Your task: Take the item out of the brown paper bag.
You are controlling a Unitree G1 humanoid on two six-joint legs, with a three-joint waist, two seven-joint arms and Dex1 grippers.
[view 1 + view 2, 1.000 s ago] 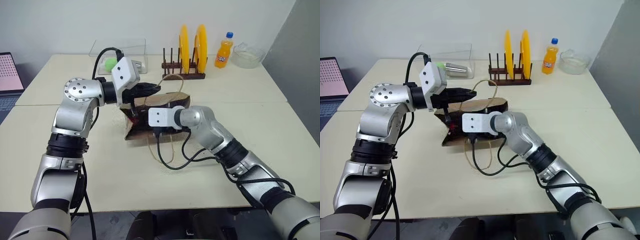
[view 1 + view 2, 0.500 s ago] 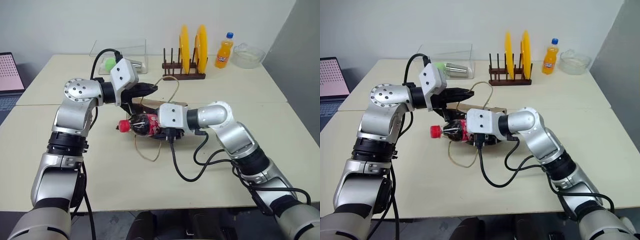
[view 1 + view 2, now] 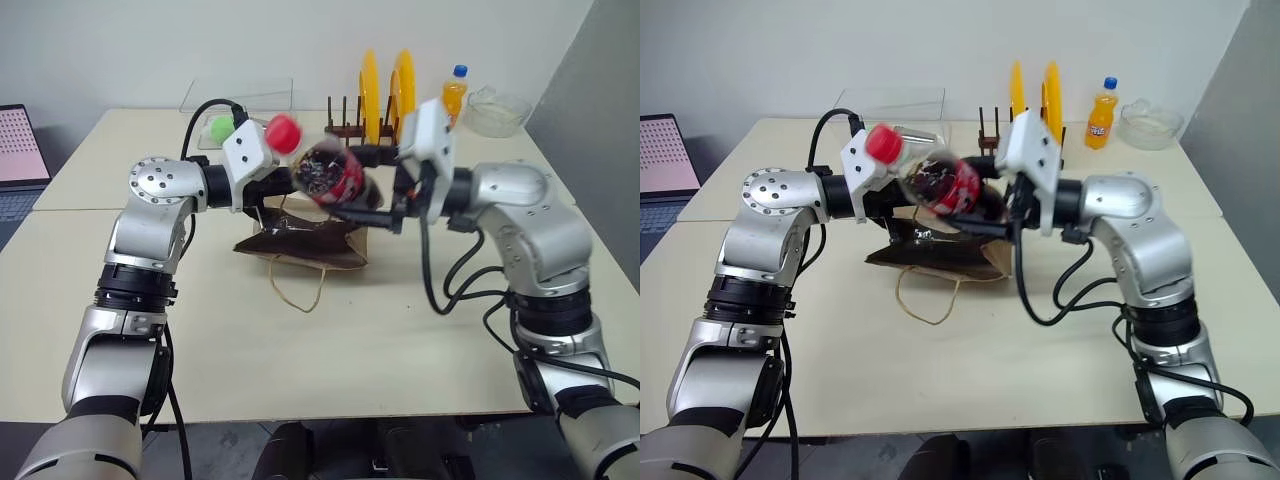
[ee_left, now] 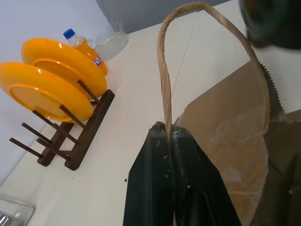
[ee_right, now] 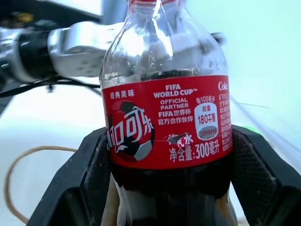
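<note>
1. The cola bottle [image 3: 330,176] is clamped between the fingers of the right gripper [image 5: 164,160] and held in the air above the brown paper bag [image 3: 305,243], cap tilted toward ten o'clock.
2. One cord handle [image 4: 164,70] is pinched by the left gripper [image 4: 169,134], whose fingers are pressed together.
3. The bag is seen lying on the table [image 3: 420,340].

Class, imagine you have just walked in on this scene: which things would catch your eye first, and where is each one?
First, the cola bottle with its red cap, held up in the air by the right gripper above the middle of the table. Just below lies the flattened brown paper bag, one cord handle pinched in the shut left gripper. Behind them, two bright yellow plates stand upright in a dark wooden rack.
</note>
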